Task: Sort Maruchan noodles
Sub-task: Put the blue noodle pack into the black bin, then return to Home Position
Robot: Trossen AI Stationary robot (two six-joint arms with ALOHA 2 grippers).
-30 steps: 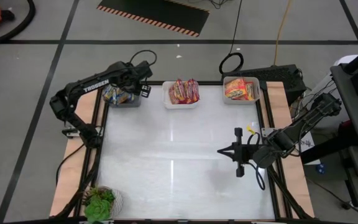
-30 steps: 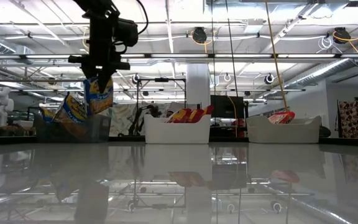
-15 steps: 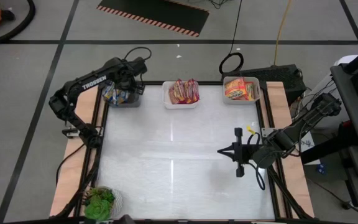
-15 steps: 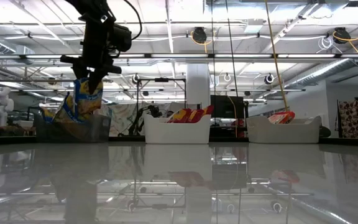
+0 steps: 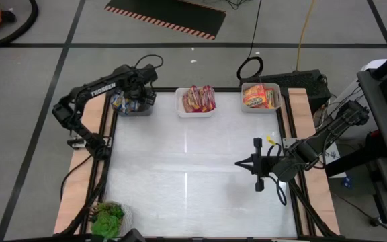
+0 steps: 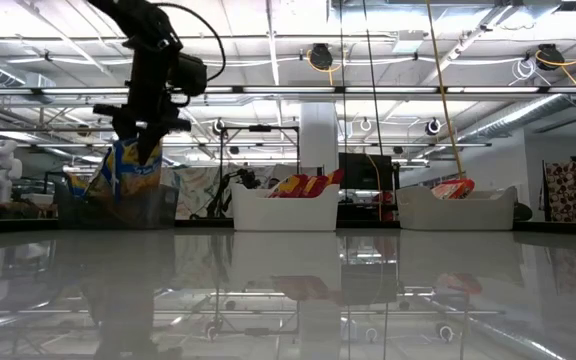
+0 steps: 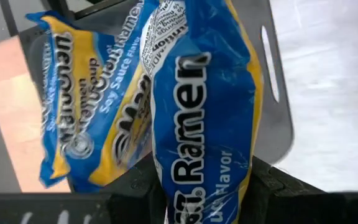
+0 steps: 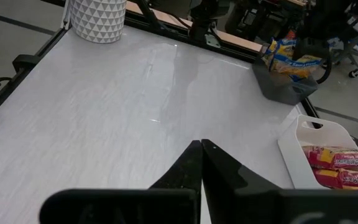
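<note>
High view, looking straight down: a pale glossy counter (image 5: 193, 168) framed by dark rails and wooden side strips, standing on a grey floor crossed by black tape lines. Along the far edge sit three bins: a dark grey bin (image 5: 132, 107) at the left corner, a white bin (image 5: 196, 111) in the middle holding red/pink packets (image 5: 199, 98), and a second white bin (image 5: 261, 106) to the right holding orange-yellow packets (image 5: 261, 96). A green plant (image 5: 107, 218) in a patterned pot stands at the near left corner.

Left arm (image 5: 86, 101): reaches over the dark grey bin. Its left hand (image 6: 140, 150) pinches the upper end of a blue-and-yellow packet (image 6: 133, 170); the low view shows this packet hanging with its long axis near vertical, lower end down inside the bin. In the left wrist view the same packet (image 7: 204, 112) runs lengthwise away from the fingers, its "Ramen" lettering reading along that axis. A second blue-and-yellow packet (image 7: 92, 106) lies just beside it in the bin, tilted against the wall.

Right arm (image 5: 321, 141): waits over the counter's right half, its right hand (image 5: 258, 185) pressed together and holding nothing.

Low view, background: an open workshop with ceiling lights, overhead rails and hanging cables; the counter surface mirrors the bins.
</note>
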